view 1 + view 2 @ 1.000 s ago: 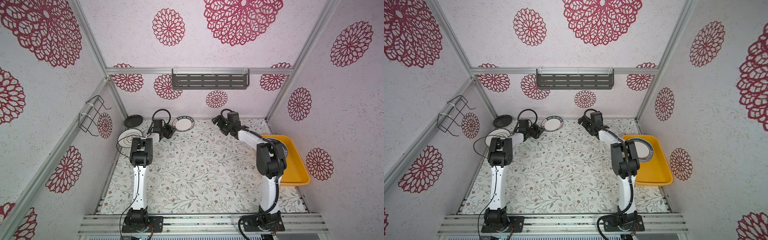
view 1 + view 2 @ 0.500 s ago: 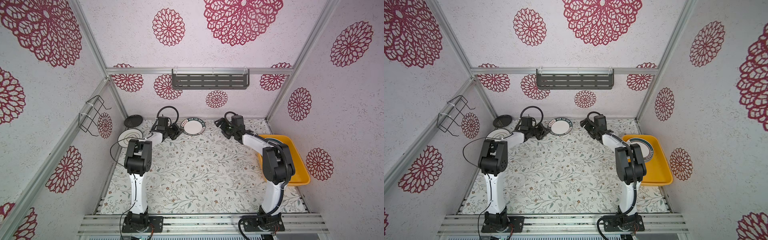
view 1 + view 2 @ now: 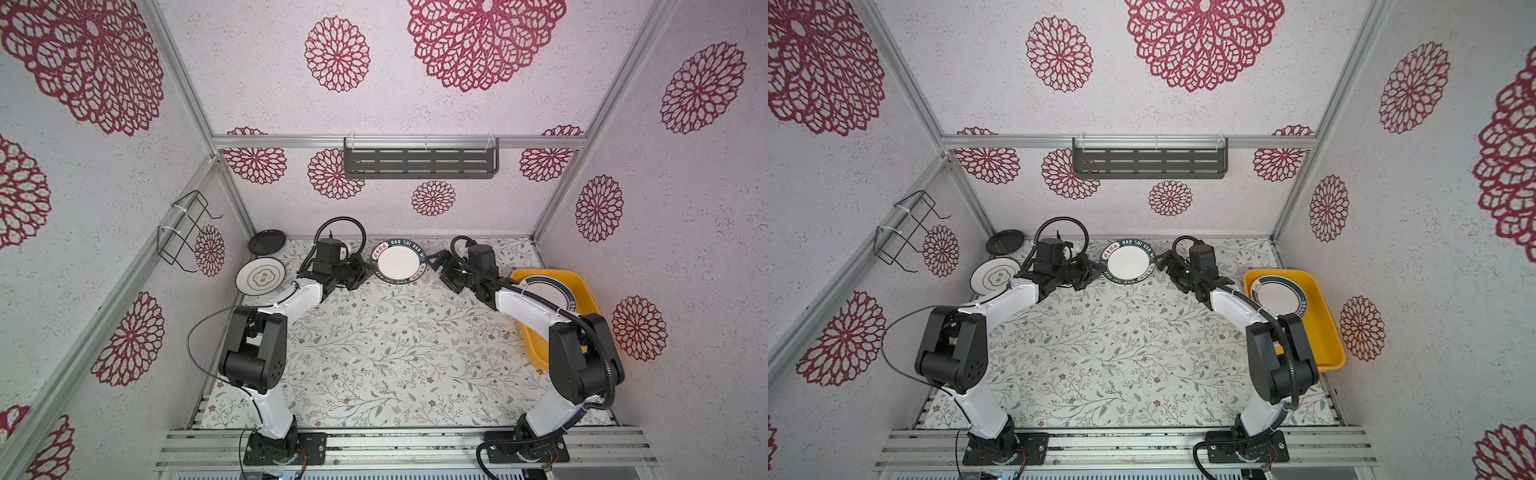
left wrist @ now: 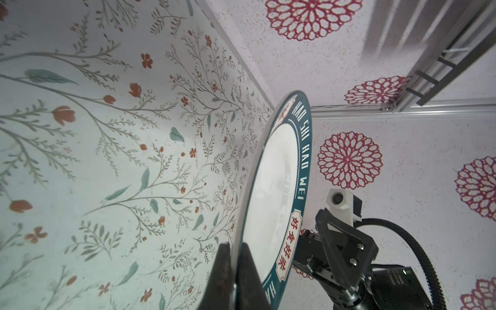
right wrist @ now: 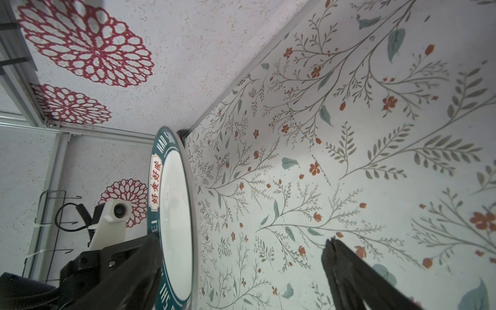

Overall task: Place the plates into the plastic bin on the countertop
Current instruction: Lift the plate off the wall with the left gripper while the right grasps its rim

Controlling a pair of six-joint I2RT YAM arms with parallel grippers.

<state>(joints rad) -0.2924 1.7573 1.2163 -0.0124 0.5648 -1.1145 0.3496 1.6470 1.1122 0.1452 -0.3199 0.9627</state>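
Up close, the left gripper (image 4: 236, 268) has its fingers (image 4: 224, 273) pressed together on the rim of the lettered plate (image 4: 271, 188), one finger under it and one on its face. In both top views this gripper (image 3: 368, 272) holds the plate (image 3: 399, 266) by its left edge, face up, near the back wall and, as the wrist views show it, lifted off the countertop (image 3: 395, 353).

The right gripper (image 3: 436, 266) sits just beside the plate's opposite edge with its fingers spread wide. From the right wrist, the plate's (image 5: 177, 214) edge shows between those spread fingers (image 5: 346, 268); whether either finger touches it cannot be told.

Further right, the yellow bin (image 3: 536, 357) rests against the right wall on the countertop, well apart from the held plate. A second teal-rimmed plate (image 3: 548, 291) lies flat in the bin's far end, partly hidden behind the right arm.

On the left, behind the left arm, a white plate with a line pattern (image 3: 260, 278) lies on the countertop, and a smaller black plate (image 3: 267, 242) sits in the back corner just beyond it.
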